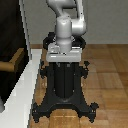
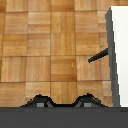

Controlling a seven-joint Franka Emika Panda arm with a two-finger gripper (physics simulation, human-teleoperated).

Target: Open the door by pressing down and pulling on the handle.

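Low in the wrist view, our gripper point(image 2: 62, 102) is hanging with fingertips spread and empty, so we are only approaching, needing to reach the handle point(image 1: 14, 61) on the door point(image 1: 10, 30).

A black-brown flat door panel point(image 1: 10, 50) carries a tan wooden lever handle point(image 1: 15, 60); the plank floor point(image 2: 50, 50) shows warm orange-brown squares.

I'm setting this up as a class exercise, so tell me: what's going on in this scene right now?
A robot arm on a black pedestal stands beside a dark door in a white frame, on a wooden floor. The job is to open that door by its handle. Nothing is being handled yet: the gripper is empty, pointing down at the floor, well apart from the handle.
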